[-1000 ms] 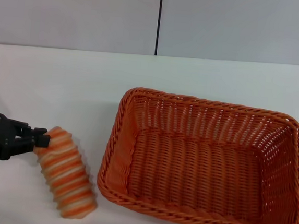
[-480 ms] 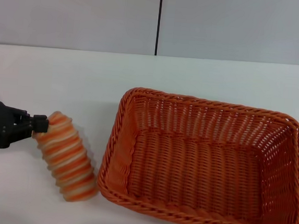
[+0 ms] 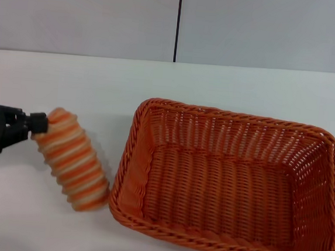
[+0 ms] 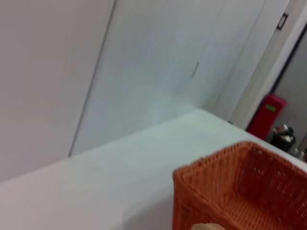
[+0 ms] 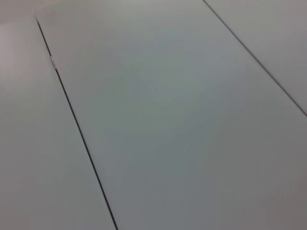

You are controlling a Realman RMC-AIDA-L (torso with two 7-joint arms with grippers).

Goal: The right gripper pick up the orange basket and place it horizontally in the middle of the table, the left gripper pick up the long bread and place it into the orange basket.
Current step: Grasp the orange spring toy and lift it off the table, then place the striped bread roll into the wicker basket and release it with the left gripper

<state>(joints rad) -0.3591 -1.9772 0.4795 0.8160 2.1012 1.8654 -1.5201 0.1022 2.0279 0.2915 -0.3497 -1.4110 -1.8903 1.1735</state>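
Note:
The long bread [image 3: 72, 159], ridged with orange and cream stripes, hangs tilted over the white table [image 3: 71, 88], its upper end gripped and its lower end beside the basket's left rim. My left gripper [image 3: 37, 124] is shut on that upper end, coming in from the left edge of the head view. The orange basket [image 3: 227, 178] lies lengthwise at centre-right, empty inside. In the left wrist view one corner of the orange basket [image 4: 240, 187] shows, with a sliver of the long bread [image 4: 207, 226] at the frame edge. The right gripper is out of view.
A grey wall [image 3: 176, 20] with a dark vertical seam stands behind the table. The right wrist view shows only grey wall panels [image 5: 168, 120]. Bare tabletop stretches behind the basket and to the left.
My left gripper has risen and drawn slightly left, lifting the bread's gripped end; the whole loaf sits higher now. The basket has stayed put.

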